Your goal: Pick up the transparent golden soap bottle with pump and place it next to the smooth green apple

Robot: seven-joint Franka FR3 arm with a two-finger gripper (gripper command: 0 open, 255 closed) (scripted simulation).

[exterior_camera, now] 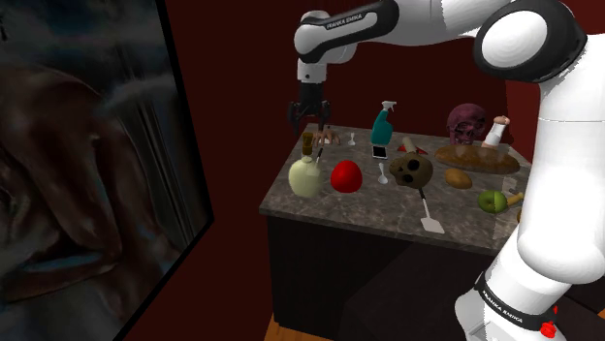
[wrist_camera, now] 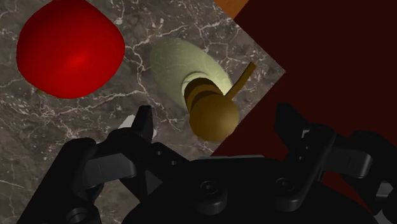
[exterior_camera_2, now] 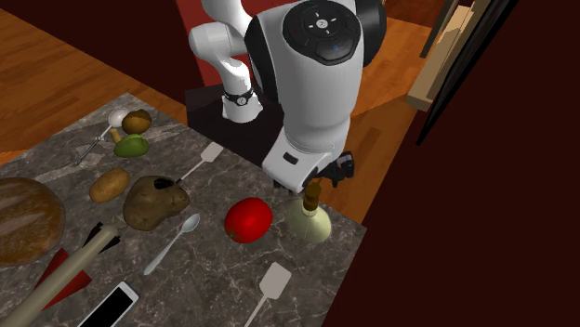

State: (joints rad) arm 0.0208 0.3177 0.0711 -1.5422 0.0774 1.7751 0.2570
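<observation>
Here the gripper (exterior_camera: 308, 128) hangs straight above the soap bottle (exterior_camera: 304, 177), which stands upright on the grey marbled counter (exterior_camera: 388, 215), at the corner right under the jaws. The jaws are released. In the wrist view the two black fingers (wrist_camera: 143, 124) stand wide apart and touch nothing, and the bottle's brown-gold pump head (wrist_camera: 213, 118) sits below the gap between them, with clear space on either side. The bottle's (wrist_camera: 172, 63) body is round and pale yellow-green, its neck is banded in brown, and its thin spout points off toward the counter's edge, beyond which lies a dark red surface. Just beside the bottle, out past one finger, a red round fruit (wrist_camera: 70, 48) rests on the counter, close to the bottle but apart from it. In the second exterior view the arm's white wrist covers most of the hand, and the bottle (exterior_camera_2: 309, 221) shows beneath it with the red fruit (exterior_camera_2: 248, 219) next to it. The green apple (exterior_camera: 492, 201) lies well away from the jaws, toward the opposite end of the counter, with a skull-shaped object (exterior_camera: 411, 171) and a potato (exterior_camera: 458, 178) between it and the bottle. Nearer to the jaws than the apple is a teal spray bottle (exterior_camera: 382, 124), and farther off is a long loaf of bread (exterior_camera: 477, 158).
</observation>
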